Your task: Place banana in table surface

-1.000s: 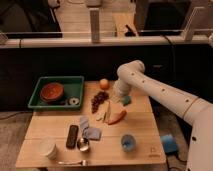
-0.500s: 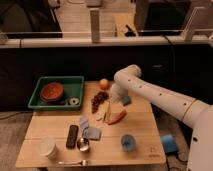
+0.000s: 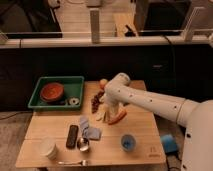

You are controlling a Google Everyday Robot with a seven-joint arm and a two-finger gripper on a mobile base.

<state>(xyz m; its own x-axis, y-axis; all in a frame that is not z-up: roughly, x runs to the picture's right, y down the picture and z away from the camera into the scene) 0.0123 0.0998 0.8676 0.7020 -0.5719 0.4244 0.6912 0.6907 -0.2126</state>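
Banana (image 3: 102,117) seems to rest on the table surface (image 3: 50,128) under the gripper (image 3: 108,111), open or shut unclear; it should rise straight, missing the carrot (image 3: 119,117).

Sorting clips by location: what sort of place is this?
Probably a robotics lab or office test area: a white robot arm with its gripper low over a light wooden plank table, a green plastic tray on it, and a grey railing behind.

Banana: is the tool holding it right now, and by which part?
Cannot be told. The tool is low over the table surface, right at the banana beside the carrot, hiding any hold.
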